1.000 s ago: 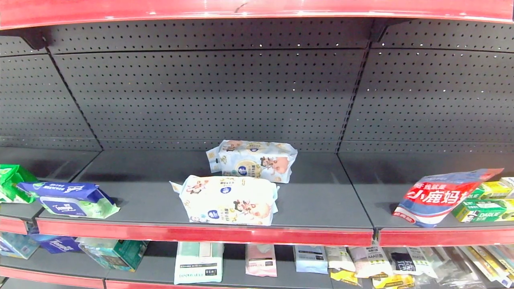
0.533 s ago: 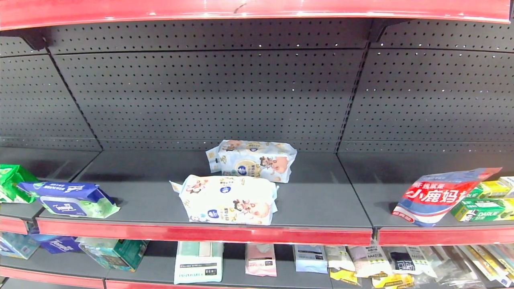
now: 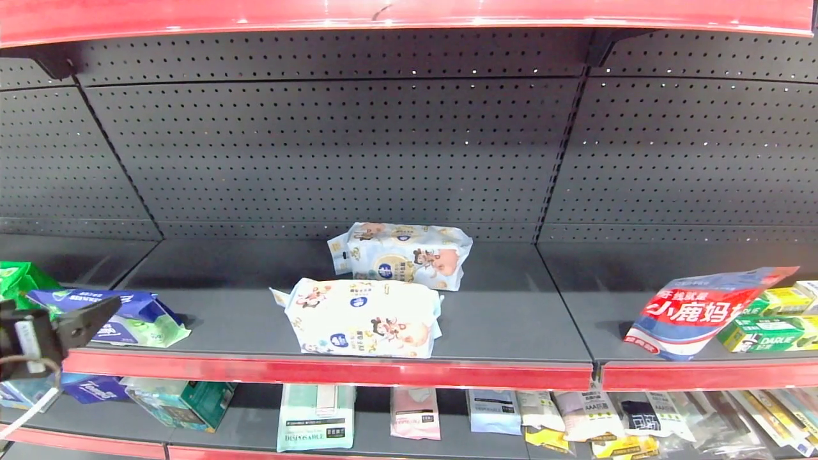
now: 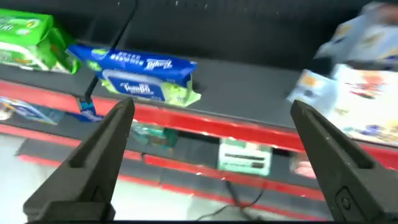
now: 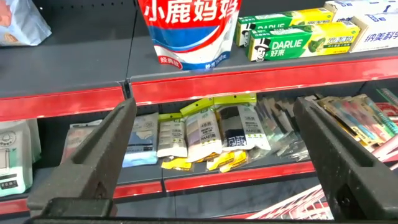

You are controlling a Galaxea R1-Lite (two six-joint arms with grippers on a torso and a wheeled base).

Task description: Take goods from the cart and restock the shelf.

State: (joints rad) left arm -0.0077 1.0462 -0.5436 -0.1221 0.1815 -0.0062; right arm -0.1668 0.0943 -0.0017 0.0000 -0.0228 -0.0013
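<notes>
Two white packs with cartoon print lie on the middle shelf (image 3: pixel 511 319), one near the front edge (image 3: pixel 364 317) and one behind it (image 3: pixel 401 254). My left gripper (image 3: pixel 83 319) is at the lower left, in front of a blue wipes pack (image 3: pixel 137 319). In its wrist view my left gripper (image 4: pixel 211 162) is open and empty, with the blue wipes pack (image 4: pixel 140 81) and the white packs (image 4: pixel 367 99) beyond it. My right gripper (image 5: pixel 211 162) is open and empty too, facing the lower shelves under a red and blue pouch (image 5: pixel 189 31).
A green pack (image 3: pixel 19 281) lies at the far left. The red and blue pouch (image 3: pixel 703 310) and green toothpaste boxes (image 3: pixel 767 326) sit on the right bay. Sachets and packs line the lower shelf (image 3: pixel 409 415). A red wire frame (image 5: pixel 311 208) shows low in the right wrist view.
My left gripper has come into the head view at the lower left. The packs on the shelf have not moved.
</notes>
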